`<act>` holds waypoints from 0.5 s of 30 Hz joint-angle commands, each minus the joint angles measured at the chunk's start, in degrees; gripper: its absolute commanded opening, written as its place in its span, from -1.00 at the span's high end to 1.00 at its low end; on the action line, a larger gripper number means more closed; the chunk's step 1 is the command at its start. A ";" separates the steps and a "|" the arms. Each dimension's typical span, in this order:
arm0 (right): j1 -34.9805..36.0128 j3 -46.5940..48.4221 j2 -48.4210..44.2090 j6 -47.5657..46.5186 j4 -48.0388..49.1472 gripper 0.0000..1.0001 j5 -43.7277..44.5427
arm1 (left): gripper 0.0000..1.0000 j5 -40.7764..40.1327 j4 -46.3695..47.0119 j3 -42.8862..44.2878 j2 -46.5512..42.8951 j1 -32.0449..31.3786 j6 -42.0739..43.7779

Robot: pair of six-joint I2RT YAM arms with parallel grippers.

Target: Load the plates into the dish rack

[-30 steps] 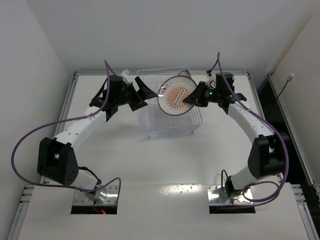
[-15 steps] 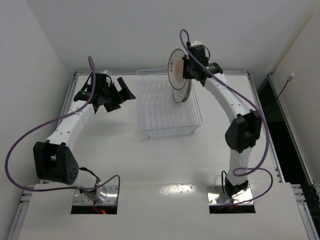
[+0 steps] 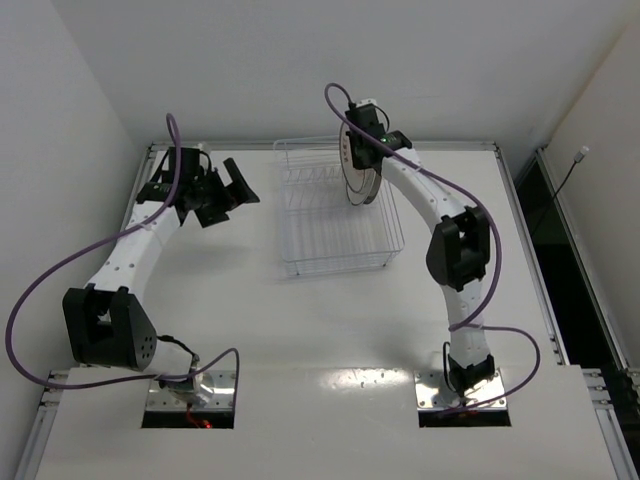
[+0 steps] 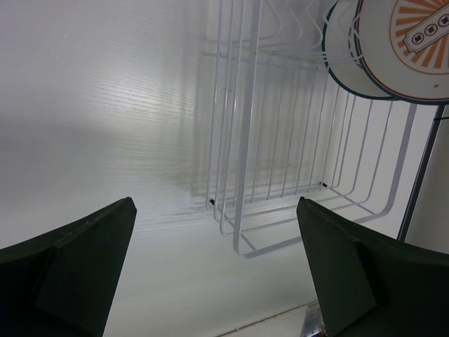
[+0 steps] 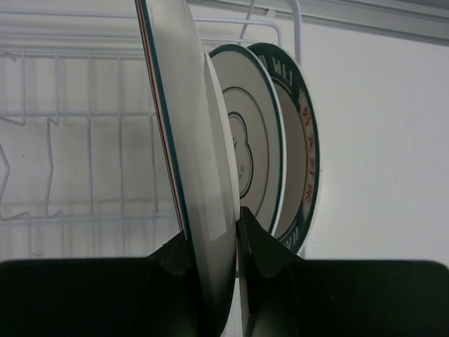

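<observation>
The plates gather at the 1 o'clock corner of the dish rack (image 3: 320,235). The sunburst plate (image 5: 193,175) stands upright, its rim clenched in the right tool (image 5: 214,239), just beside the grey-ringed plate (image 5: 249,154) and the dark-rimmed plate (image 5: 298,140), both upright in the rack. On the dark rim we read "WEI" in white; we cannot make out the red characters further round. The left tool (image 4: 215,210) hangs released, fingers wide apart, above the bench (image 3: 300,320) at 10 o'clock, well apart from the rack.
</observation>
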 commanded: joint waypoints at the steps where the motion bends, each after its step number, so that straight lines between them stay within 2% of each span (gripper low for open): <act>1: 0.95 1.04 1.63 -1.27 0.73 1.00 2.58 | -0.98 1.06 -0.33 0.05 -2.12 0.67 1.04; 6: 3.06 1.04 2.96 -0.04 -1.83 0.99 3.11 | -0.98 1.67 -0.33 0.05 -1.07 0.67 1.04; 8: 3.06 1.04 2.96 1.63 -2.62 0.92 2.58 | -0.98 1.67 -0.33 0.57 -1.07 0.67 1.04; 9: 3.06 1.04 2.96 1.63 -3.23 0.67 1.80 | -1.00 2.20 -0.33 0.57 -1.07 0.67 1.04; 11: 3.06 2.78 2.34 2.16 -4.72 0.38 0.92 | -1.00 2.20 -0.33 0.57 -1.07 0.67 1.04; 12: 3.06 3.49 1.82 2.86 -5.60 0.14 0.30 | -1.00 2.20 -0.33 0.57 -1.07 0.67 1.04; 14: 3.06 4.72 0.24 3.48 -7.97 -0.05 -0.32 | -1.00 2.20 -0.33 0.57 -1.07 0.67 1.04; 15: 2.54 4.73 -1.68 4.00 -7.98 -0.21 -1.28 | -1.00 2.20 -0.33 0.57 -1.07 0.67 1.04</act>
